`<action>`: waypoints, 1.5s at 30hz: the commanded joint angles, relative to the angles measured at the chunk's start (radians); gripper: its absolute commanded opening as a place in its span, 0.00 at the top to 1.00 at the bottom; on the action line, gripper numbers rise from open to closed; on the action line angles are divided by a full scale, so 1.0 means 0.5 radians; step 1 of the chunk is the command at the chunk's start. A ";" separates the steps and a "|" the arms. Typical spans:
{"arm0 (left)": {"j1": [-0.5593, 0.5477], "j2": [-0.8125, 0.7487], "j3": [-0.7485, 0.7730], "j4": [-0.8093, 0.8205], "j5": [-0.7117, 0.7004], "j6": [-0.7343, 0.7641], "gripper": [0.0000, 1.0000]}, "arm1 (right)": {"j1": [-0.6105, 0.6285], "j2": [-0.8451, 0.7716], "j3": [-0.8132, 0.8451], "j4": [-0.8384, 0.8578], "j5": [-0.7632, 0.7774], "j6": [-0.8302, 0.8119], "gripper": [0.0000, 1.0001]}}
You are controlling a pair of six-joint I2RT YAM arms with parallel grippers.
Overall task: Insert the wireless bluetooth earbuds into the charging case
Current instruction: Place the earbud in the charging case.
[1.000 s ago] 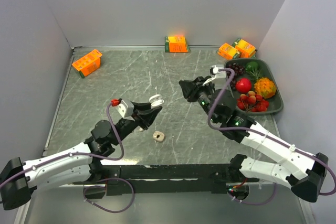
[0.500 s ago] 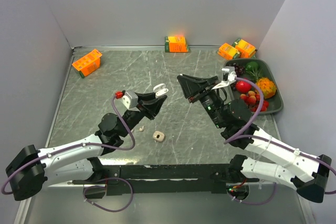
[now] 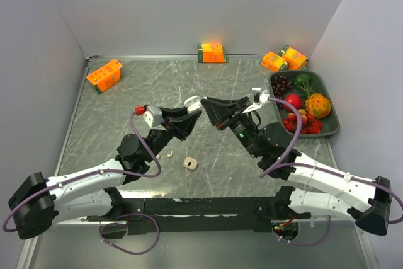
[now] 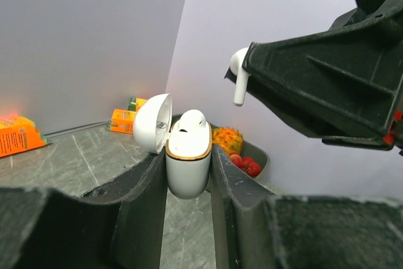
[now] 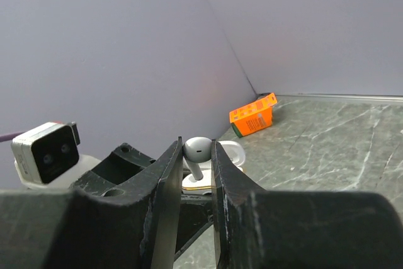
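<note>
My left gripper (image 4: 187,154) is shut on the white, gold-rimmed charging case (image 4: 187,171). The case is upright with its lid (image 4: 152,123) swung open, and one earbud (image 4: 192,120) sits inside. My right gripper (image 5: 196,145) is shut on another of the wireless bluetooth earbuds (image 5: 199,149), stem pointing down. That bud hangs just above and to the right of the case opening (image 5: 203,185), not touching it. In the top view the left gripper (image 3: 191,110) and right gripper (image 3: 208,106) meet tip to tip above the table's middle. A tiny pale bud (image 3: 169,154) lies on the table.
A small beige rounded object (image 3: 191,164) lies on the table near the front. Orange cartons stand at the back left (image 3: 104,74), back centre (image 3: 212,52) and back right (image 3: 283,59). A dark tray (image 3: 331,124) of fruit sits at the right edge.
Both arms have swung toward each other. The right gripper carried its earbud left and forward, and the left gripper brought the open case up to meet it.
</note>
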 commanded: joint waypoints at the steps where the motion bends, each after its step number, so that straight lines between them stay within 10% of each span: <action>1: 0.011 0.000 0.062 0.097 0.020 -0.059 0.99 | 0.060 0.040 0.045 0.127 -0.004 -0.032 1.00; 45: 0.008 0.009 0.083 0.011 0.060 -0.102 0.99 | 0.130 0.224 0.097 0.007 0.097 -0.130 1.00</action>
